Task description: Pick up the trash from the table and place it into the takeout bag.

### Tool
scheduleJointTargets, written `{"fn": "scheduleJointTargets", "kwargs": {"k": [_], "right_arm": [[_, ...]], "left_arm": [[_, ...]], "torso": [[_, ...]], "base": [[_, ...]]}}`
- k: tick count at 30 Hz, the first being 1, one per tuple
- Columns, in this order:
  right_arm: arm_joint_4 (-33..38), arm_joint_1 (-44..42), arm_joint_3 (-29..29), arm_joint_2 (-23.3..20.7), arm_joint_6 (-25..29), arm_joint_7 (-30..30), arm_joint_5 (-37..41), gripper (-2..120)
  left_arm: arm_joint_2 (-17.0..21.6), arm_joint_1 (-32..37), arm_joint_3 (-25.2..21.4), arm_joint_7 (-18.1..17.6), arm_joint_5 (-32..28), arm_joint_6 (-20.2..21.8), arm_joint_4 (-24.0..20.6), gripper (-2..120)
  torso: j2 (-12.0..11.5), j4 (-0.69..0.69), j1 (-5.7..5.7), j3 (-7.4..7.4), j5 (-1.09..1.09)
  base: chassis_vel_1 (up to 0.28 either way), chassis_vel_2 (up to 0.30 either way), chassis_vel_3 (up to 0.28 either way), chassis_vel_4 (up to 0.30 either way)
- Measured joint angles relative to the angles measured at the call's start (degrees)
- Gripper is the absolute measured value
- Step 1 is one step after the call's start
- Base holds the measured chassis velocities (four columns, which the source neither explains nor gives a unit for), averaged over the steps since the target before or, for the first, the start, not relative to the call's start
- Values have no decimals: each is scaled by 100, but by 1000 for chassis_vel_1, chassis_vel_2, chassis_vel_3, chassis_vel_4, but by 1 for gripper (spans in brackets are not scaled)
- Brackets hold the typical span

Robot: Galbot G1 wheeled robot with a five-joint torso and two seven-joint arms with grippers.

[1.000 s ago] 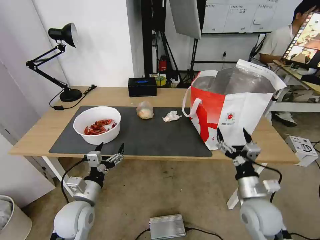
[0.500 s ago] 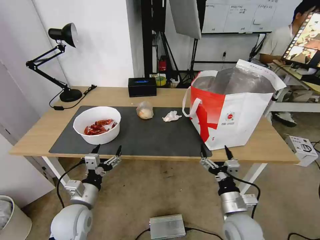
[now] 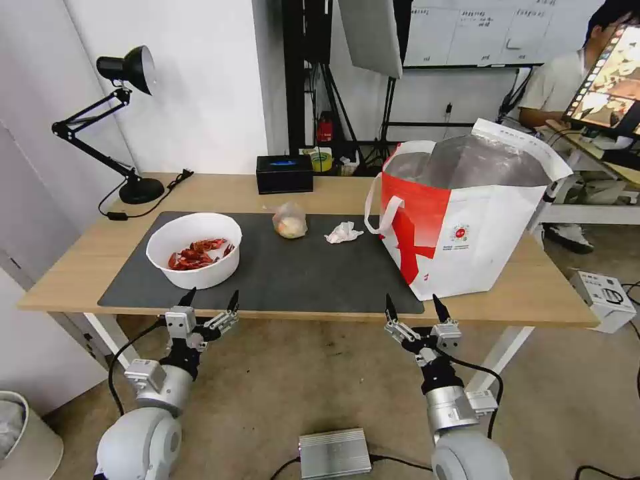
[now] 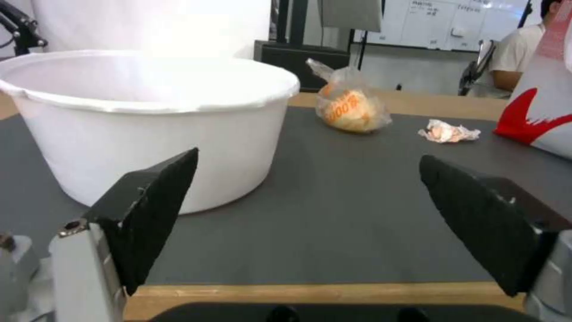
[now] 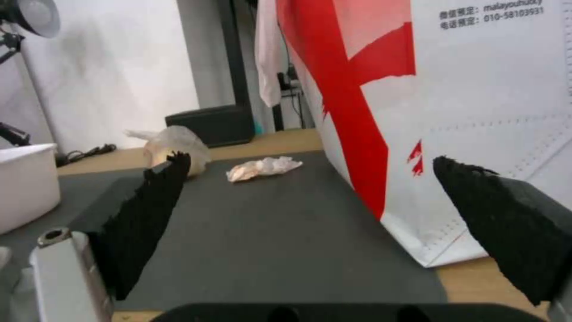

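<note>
The left gripper (image 3: 209, 301) hangs spread and empty at the table's (image 3: 220, 190) near edge, little moved over the past second, just before the white bowl of crayfish shells (image 3: 194, 249). On the dark mat (image 3: 307, 273), the small clear bag with its beige lump (image 3: 290, 221) and the crumpled tissue (image 3: 343, 233) lie untouched between bowl and takeout bag (image 3: 467, 220). The right gripper (image 3: 412, 307), fingers apart and holding nothing, has dropped from in front of the bag and swung inward to the mat's near corner, seemingly resetting for another pick. The bag stands upright, mouth open, foil lining showing.
</note>
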Motion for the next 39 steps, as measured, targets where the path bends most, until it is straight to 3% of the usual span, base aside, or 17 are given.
{"fn": "scheduleJointTargets", "kwargs": {"k": [6, 16, 17, 24, 39], "right_arm": [[-16, 81, -157, 14, 24, -281, 227, 100], [-402, 1120, -616, -156, -5, -520, 718, 100], [-574, 1530, -813, -262, -70, -473, 896, 100], [-1031, 2255, -1145, -300, -187, -341, 1048, 100], [-2795, 4285, -2082, -36, -586, -7, 1601, 100]], "left_arm": [[-8, -24, -37, 5, -6, 0, 30, 100], [-43, -6, -74, 103, -51, -78, 69, 100], [-40, -9, -85, 109, -65, -89, 78, 100], [-31, -9, -96, 119, -70, -113, 128, 100], [-98, -51, -73, 136, -66, -130, 190, 100]], "torso": [[0, 0, 0, 0, 0], [-1, 0, 1, 0, 0], [-1, 0, 1, 0, 0], [-1, 0, 1, 0, 0], [-1, 0, 1, 1, 0]], "base": [[0, 0, 0, 0], [0, 0, 0, 0], [0, 0, 0, 0], [0, 0, 0, 0], [0, 0, 0, 0]]}}
